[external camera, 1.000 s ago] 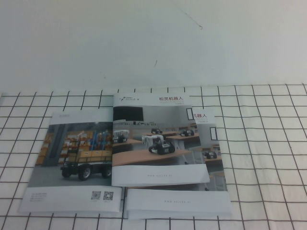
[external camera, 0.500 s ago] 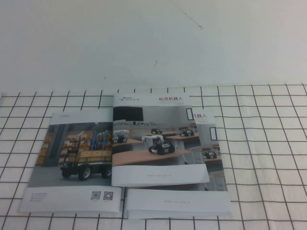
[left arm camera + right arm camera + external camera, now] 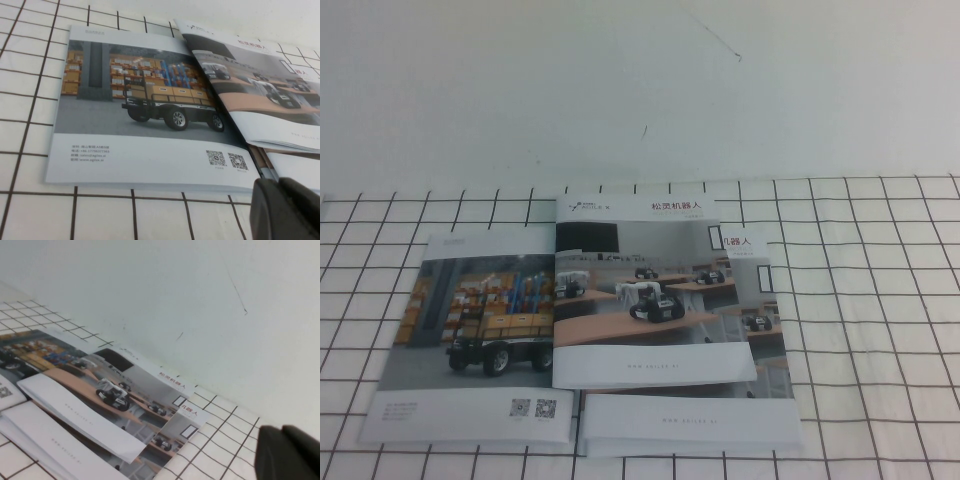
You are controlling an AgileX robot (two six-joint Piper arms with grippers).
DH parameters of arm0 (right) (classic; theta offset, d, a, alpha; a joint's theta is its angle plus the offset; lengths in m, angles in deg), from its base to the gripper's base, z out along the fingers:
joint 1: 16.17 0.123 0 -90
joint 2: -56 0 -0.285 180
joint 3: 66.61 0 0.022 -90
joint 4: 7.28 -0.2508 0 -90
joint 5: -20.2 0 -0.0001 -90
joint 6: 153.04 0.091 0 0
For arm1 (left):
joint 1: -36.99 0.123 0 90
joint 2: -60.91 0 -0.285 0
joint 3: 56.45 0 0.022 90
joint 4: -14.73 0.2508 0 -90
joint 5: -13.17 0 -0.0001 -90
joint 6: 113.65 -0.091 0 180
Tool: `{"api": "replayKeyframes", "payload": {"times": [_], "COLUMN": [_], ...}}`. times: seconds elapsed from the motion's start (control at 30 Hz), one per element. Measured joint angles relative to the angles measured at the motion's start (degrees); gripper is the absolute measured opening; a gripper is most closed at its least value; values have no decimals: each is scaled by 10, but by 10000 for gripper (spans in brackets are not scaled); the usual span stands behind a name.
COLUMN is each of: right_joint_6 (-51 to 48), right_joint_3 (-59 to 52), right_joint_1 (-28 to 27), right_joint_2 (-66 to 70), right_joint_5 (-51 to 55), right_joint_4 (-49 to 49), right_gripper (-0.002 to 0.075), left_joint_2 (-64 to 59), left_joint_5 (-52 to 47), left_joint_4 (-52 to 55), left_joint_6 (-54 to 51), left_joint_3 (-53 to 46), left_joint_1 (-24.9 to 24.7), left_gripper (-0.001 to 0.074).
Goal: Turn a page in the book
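Three closed brochures lie on the checked cloth, the left one showing a warehouse cart photo and QR codes. The middle one, printed with small robots on wooden desks, rests on the right-hand one, offset up and left from it. Neither gripper appears in the high view. In the left wrist view my left gripper (image 3: 277, 181) is shut and empty, just off the brochures' near edge. My right gripper (image 3: 281, 430) is shut and empty, hovering over the cloth to the right of the brochures (image 3: 100, 390).
A white cloth with a black grid (image 3: 880, 300) covers the table around the brochures. Beyond it lies a plain white surface (image 3: 640, 90) with a faint thin mark.
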State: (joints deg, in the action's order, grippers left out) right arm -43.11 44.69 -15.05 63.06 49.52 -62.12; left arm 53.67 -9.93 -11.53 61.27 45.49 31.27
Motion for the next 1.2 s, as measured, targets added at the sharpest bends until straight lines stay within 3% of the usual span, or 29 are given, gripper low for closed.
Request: {"api": "replayKeyframes", "payload": {"times": [0.23,0.47,0.63,0.73,0.9,1.1,1.2], "right_joint_6": [-1,11,178,282,394,630,673], "right_joint_3": [0,-16,-74,-98,-100,-102,-102], "right_joint_1": [0,0,0,0,0,0,0], "right_joint_2": [0,0,0,0,0,0,0], "right_joint_5": [1,-57,-251,-297,-265,-115,-80], "right_joint_4": [17,192,222,286,416,586,622], "right_gripper": [0,0,-1,-1,-1,-1,-1], "left_joint_2": [0,0,0,0,0,0,0], "left_joint_5": [1,1,1,1,1,1,1], "left_joint_4": [0,0,0,0,0,0,0], "left_joint_6": [0,0,0,0,0,0,0], "left_joint_3": [0,0,0,0,0,0,-1], "left_joint_1": [0,0,0,0,0,0,0], "left_gripper": [-2,-2,-2,-2,-2,-2,-4]}}
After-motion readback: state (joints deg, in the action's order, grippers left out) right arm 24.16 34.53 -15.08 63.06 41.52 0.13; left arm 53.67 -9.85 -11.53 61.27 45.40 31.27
